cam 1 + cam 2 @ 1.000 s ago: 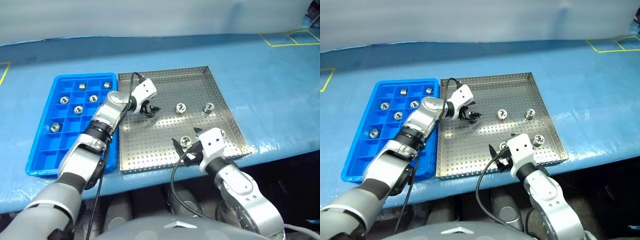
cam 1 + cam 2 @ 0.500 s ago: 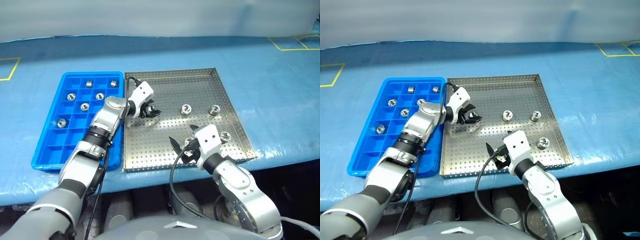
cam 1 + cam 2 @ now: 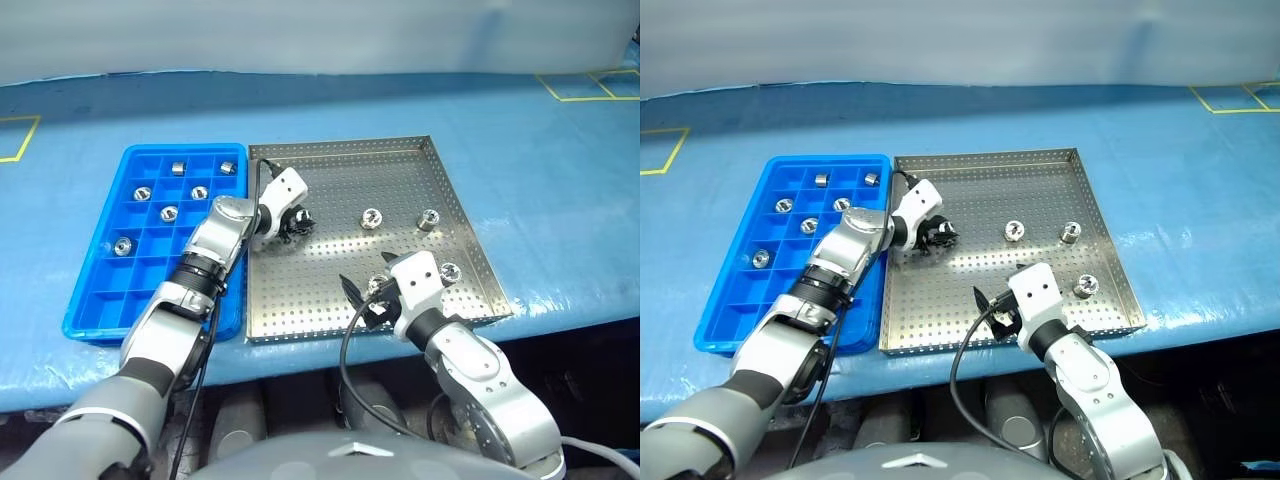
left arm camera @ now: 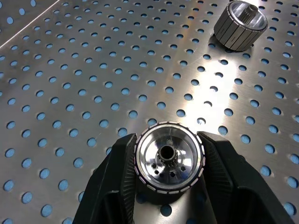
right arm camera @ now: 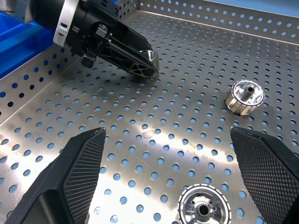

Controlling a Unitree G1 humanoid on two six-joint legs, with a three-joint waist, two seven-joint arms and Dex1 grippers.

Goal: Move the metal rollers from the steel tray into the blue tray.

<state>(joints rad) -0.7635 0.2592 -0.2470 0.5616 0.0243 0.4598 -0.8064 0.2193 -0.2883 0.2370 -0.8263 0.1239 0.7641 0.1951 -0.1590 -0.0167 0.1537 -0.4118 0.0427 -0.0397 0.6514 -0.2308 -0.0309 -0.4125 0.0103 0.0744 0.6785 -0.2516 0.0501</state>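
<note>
left end effector: now clenched on metal roller, was spread; right end effector: unchanged, released

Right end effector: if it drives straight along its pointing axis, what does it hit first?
Probably the metal roller lying between its open fingers, on the steel tray floor. Farther along that line sits the left end effector, shut on another roller. Depth is hard to judge, so it might strike the tray floor first.

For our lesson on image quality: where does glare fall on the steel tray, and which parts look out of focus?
Left wrist view: a bright glare streak crosses the steel tray beyond the sharp gripped roller; the far roller looks slightly soft. Right wrist view: small glare patches on the tray, the near roller blurred. Head views: tray evenly lit, mild sheen.
</note>
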